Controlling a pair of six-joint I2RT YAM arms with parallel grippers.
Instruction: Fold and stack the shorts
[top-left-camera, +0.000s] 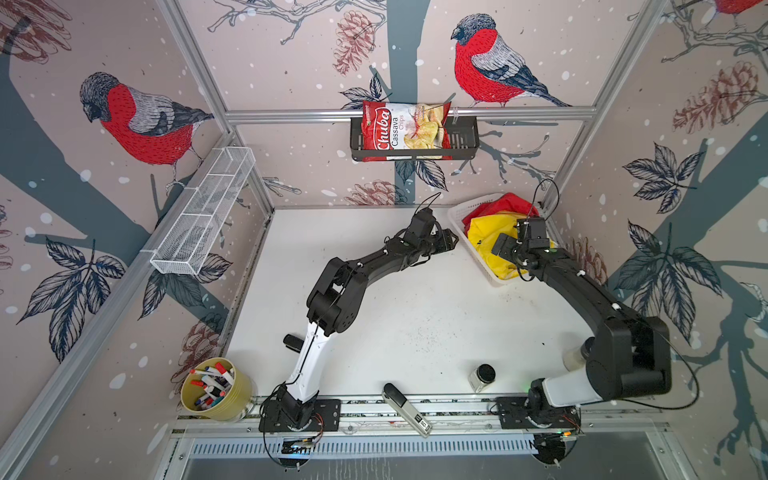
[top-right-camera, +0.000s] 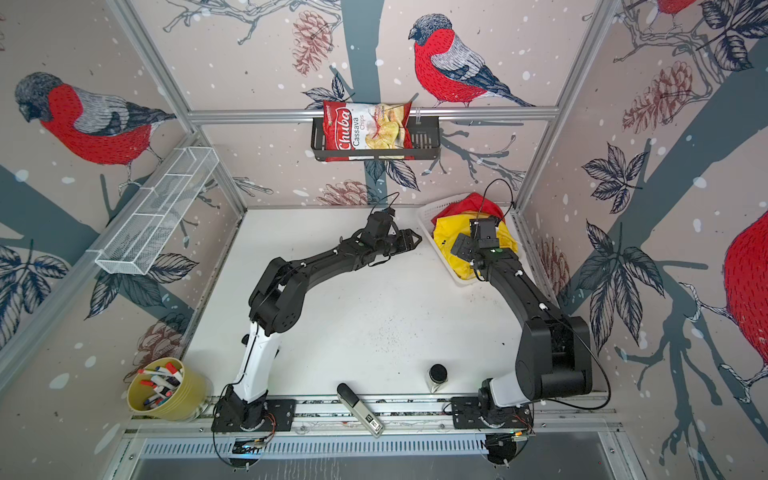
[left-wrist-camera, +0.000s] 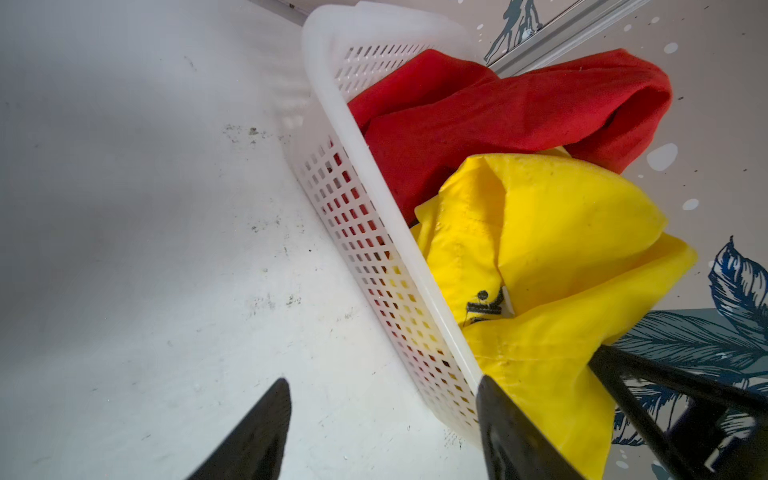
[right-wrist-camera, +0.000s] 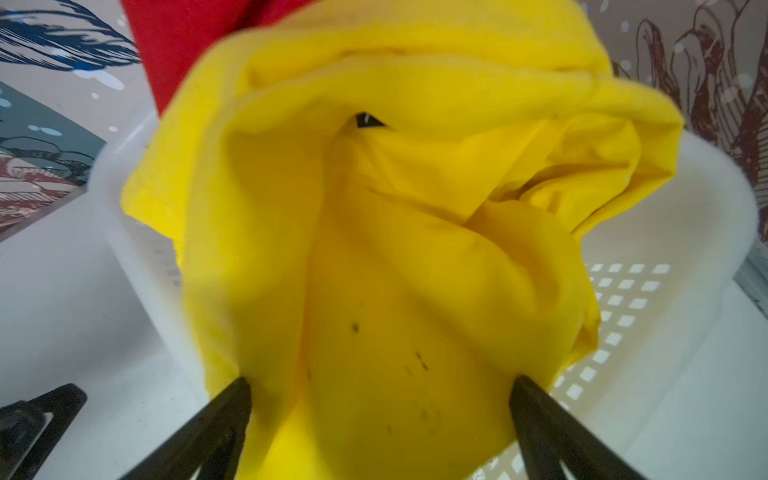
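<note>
- R claw (right-wrist-camera: 382, 384): jaws wide apart. The yellow shorts (right-wrist-camera: 415, 208) bulge up between the two fingers. Cloth touches both, but I don't think it's pinched, so nothing is held.
- L claw (left-wrist-camera: 382, 384): jaws apart too, holding nothing. One finger is over the bare table (left-wrist-camera: 145, 249). The other is at the basket (left-wrist-camera: 332, 104) rim, in front of the yellow cloth.
- Both pairs are in the white basket, in the far right corner of the table. Red shorts (left-wrist-camera: 478, 112) are at the back end. Yellow ones are piled nearer the arms and partly over the red.
- Which way from the claw: in a top view the R claw (top-left-camera: 505, 249) sits right on the yellow pile (top-left-camera: 482, 232), pointing down into it. The L claw (top-left-camera: 451, 239) is just beside the basket's outer wall.
- So the R arm is nearer. I think it should be the one to grab.
- Long axis: the basket runs at a slant from the back wall toward the R arm. The yellow pair is all bunched up, so I can't tell which way it runs or where the waistband is.
- Next, I think: shut the R claw on that fold for a moment, then open up again and draw back.
</note>
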